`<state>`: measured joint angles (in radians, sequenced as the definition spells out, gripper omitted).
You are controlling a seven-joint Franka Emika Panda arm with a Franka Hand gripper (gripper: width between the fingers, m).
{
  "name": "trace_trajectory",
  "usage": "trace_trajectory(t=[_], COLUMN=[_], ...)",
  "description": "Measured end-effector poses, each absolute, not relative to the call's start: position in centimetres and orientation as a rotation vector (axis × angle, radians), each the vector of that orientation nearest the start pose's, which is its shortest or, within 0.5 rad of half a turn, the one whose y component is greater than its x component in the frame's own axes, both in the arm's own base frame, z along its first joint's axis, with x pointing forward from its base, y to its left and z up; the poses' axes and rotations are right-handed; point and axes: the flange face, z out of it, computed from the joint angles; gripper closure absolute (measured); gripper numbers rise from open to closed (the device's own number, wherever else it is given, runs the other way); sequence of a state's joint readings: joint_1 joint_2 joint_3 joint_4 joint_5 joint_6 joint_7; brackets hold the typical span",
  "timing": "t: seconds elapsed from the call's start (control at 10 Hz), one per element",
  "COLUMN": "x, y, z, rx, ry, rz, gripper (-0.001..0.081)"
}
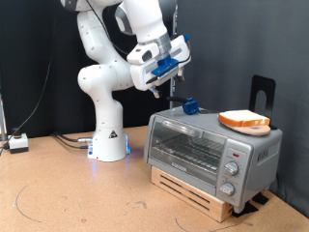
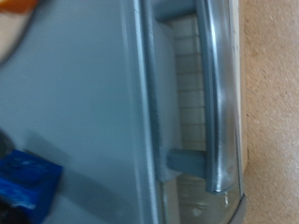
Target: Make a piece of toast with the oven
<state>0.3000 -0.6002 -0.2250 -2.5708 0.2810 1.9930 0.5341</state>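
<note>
Oven (image 1: pixel 213 145) first, the big silver box, sitting on a wooden pallet (image 1: pixel 198 191) on the brown table (image 1: pixel 68 193), glass door shut, two knobs down the panel at the exterior view's right end. My arm (image 1: pixel 106 68) rises from its white base well off to the exterior view's left of the oven, and my claw (image 1: pixel 172 95) hangs just above the oven's roof, over the end away from the knobs. My fingers are wide apart, and I see nothing between them. The piece of toast (image 1: pixel 243 121) lies flat on the oven's roof above the knob end, on a round wooden plate (image 1: pixel 249 129), well apart from my claw. A small blue thing (image 1: pixel 190 106) sits on the roof between claw and toast, nearer the claw. From my wrist I look straight down on the oven's roof (image 2: pixel 65 103) and its front edge, with the door handle (image 2: pixel 217 93) running along it and table beyond.
</note>
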Motion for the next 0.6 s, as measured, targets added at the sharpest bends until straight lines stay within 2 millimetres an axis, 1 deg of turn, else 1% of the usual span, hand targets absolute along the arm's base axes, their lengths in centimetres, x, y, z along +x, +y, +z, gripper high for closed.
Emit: trace_trajectory(t=[0.2,0.3,0.4,0.6], x=[36.8,37.2,37.2,37.0], y=[4.2,4.3,4.3,4.1], z=[43.1,42.1,42.2,42.0], rx=[-2.74,-2.769,-2.759,-2.74], ry=[0.773,0.799,0.792,0.707], rz=[0.234,0.245,0.246,0.251], gripper=[-0.0003,-0.0003,-0.0003,-0.0003])
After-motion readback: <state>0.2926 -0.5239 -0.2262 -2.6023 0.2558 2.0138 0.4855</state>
